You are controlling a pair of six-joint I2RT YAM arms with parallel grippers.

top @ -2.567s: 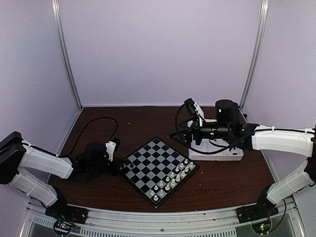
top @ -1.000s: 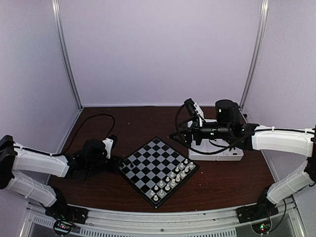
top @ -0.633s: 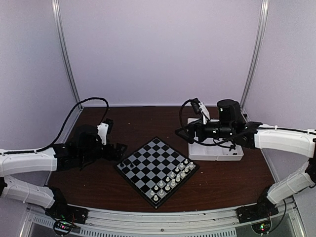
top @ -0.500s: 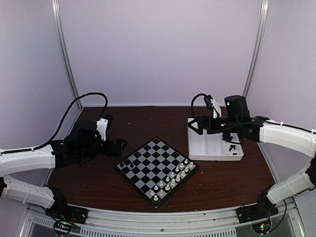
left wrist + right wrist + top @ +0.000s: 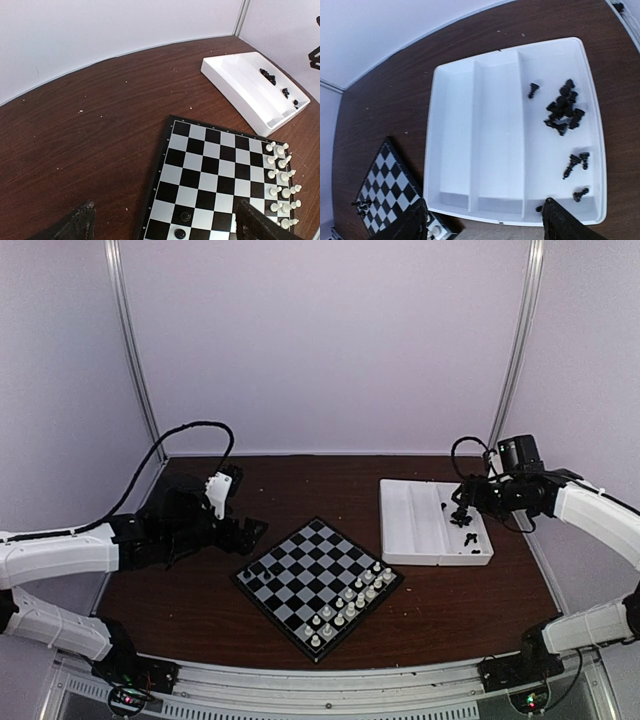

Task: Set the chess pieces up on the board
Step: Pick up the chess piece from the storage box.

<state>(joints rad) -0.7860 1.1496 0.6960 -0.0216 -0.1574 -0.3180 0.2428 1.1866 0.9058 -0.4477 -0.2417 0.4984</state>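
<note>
While the right arm hangs over the tray, I read the step in hand as fetching another black man for the board.

From above, the right claw [image 5: 464, 512] sits over the far-right compartment of the white tray [image 5: 410, 530], apart from the board [image 5: 300, 575], which lies turned like a diamond between the two arms. White chessmen [image 5: 350, 600] fill two rows along its near-right edge. The left claw [image 5: 240, 533] hovers just beside the board's left corner.

From the left wrist, that claw's fingers [image 5: 75, 225] stand spread wide with nothing between them. Beneath them, two black pieces [image 5: 185, 216] stand on squares at the corner nearest the camera. What I can see of that side of the board is otherwise bare, so I judge the job only about half done.

From the right wrist, the right claw's jaws are well apart and hold nothing. Ahead and to the right of the gap between them I see the loose black chessmen [image 5: 563, 111] heaped in the right-hand compartment, some apparently on their sides, with a few strays nearer the camera.

The next move, as I judge it, is to bring the right claw down over one man that stands clear of the heap, a stray by preference. I would line a finger on either side of it and pinch gently, since such small pieces may slip or drag a neighbour along.
</note>
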